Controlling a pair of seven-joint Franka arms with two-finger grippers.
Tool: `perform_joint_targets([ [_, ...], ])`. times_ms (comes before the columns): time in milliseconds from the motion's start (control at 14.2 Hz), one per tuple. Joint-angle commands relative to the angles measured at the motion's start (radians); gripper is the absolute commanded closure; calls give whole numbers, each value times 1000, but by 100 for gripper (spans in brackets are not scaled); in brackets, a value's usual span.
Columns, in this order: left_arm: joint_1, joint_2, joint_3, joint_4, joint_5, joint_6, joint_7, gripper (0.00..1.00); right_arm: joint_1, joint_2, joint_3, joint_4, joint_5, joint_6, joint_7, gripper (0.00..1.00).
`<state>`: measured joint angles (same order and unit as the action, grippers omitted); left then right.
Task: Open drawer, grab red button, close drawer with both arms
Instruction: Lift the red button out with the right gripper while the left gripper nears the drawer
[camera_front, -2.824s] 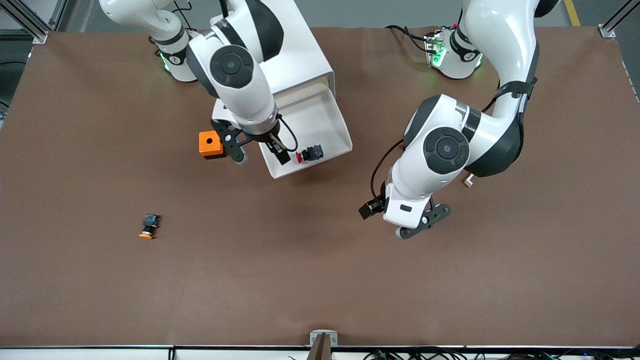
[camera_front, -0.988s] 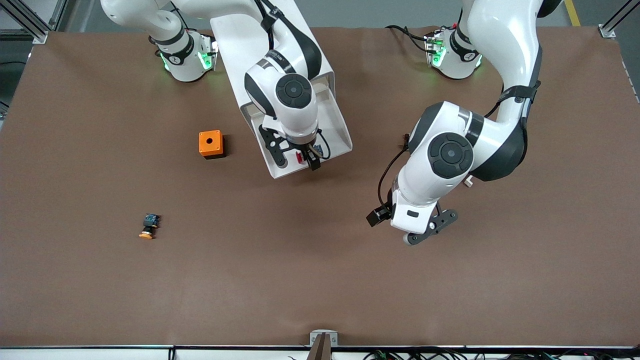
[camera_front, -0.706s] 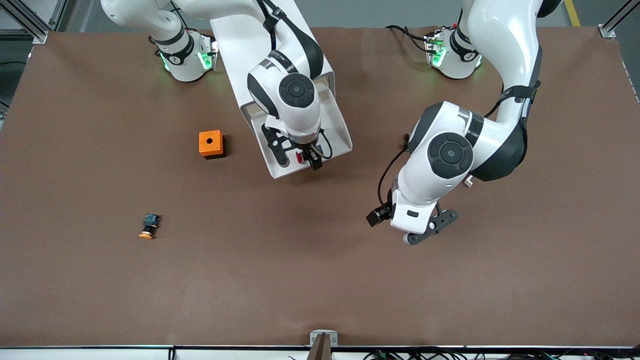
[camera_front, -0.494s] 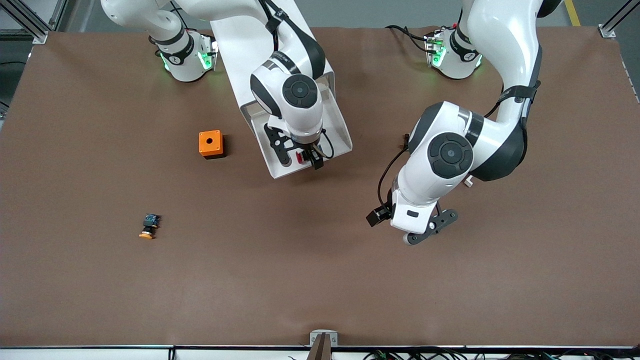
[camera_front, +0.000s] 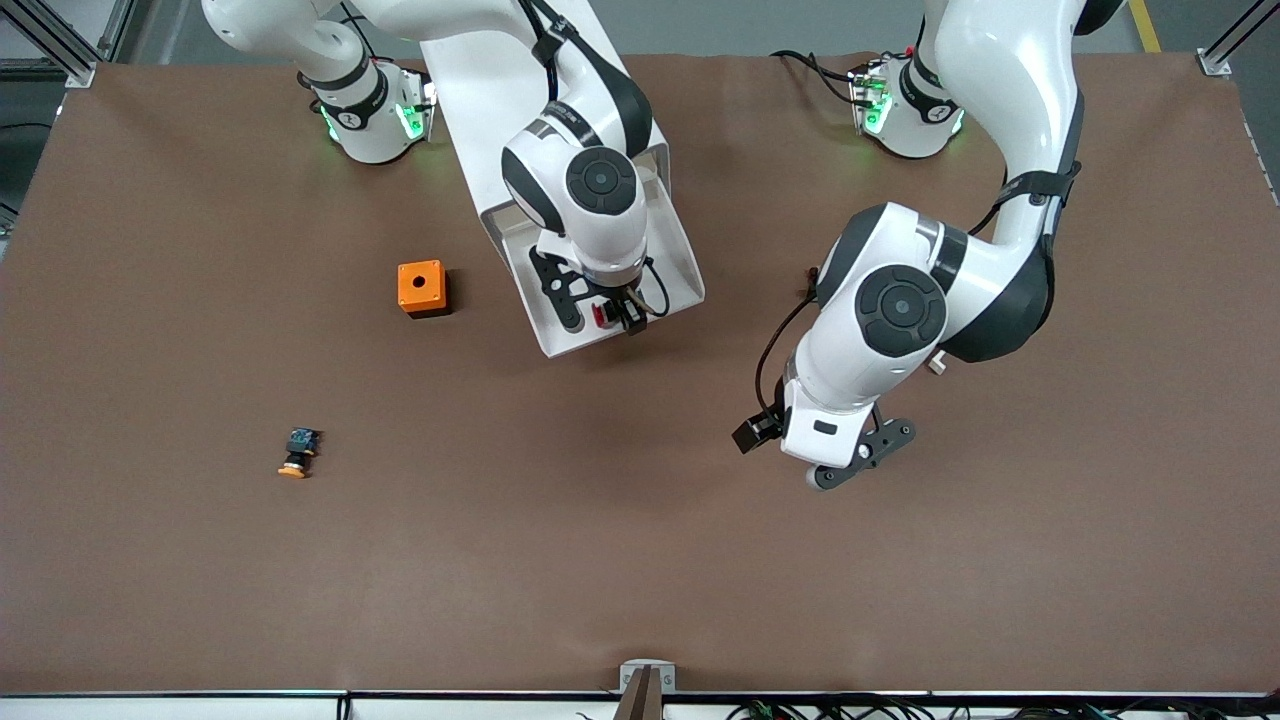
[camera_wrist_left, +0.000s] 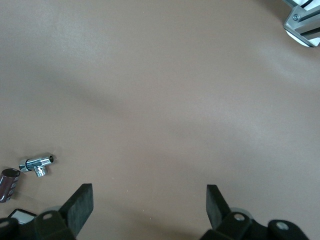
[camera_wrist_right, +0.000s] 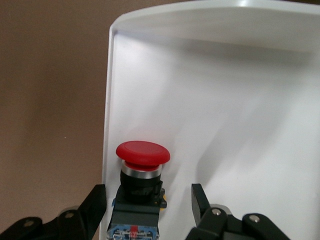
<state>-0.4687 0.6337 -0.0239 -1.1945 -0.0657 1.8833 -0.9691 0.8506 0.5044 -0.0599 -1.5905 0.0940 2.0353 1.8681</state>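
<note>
I have the right gripper (camera_front: 606, 318) down in the pulled-out drawer (camera_front: 672, 258), fingers either side of the button (camera_wrist_right: 141, 172), a gap at each side. The left gripper (camera_front: 852, 462) waits over bare brown table (camera_front: 640, 560), fingers spread. Only the left wrist view shows a small chrome fitting (camera_wrist_left: 37, 164).

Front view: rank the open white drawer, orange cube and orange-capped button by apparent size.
1. Open white plastic drawer, largest.
2. Orange cube with a round hole.
3. Small orange-capped push button, smallest.
The drawer sits well above table level, but camera nearness hardly affects the order.
</note>
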Motion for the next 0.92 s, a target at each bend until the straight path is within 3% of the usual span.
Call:
perform_joint_targets([
  [0, -4, -9, 4, -13, 15, 10, 13, 1, 13, 5, -8, 12, 4, 2, 20, 25],
  [282, -5, -9, 4, -16, 15, 10, 13, 1, 22, 5, -8, 12, 4, 5, 20, 27],
  [424, -5, -9, 4, -16, 15, 10, 13, 1, 22, 5, -8, 12, 6, 5, 20, 33],
  [565, -5, -9, 4, -16, 14, 10, 13, 1, 22, 5, -8, 12, 6, 9, 19, 49],
  [776, -5, -9, 4, -16, 15, 10, 13, 1, 19, 5, -8, 14, 6, 9, 17, 90],
  [847, -5, -9, 4, -16, 14, 10, 13, 1, 16, 5, -8, 20, 7, 8, 16, 98],
])
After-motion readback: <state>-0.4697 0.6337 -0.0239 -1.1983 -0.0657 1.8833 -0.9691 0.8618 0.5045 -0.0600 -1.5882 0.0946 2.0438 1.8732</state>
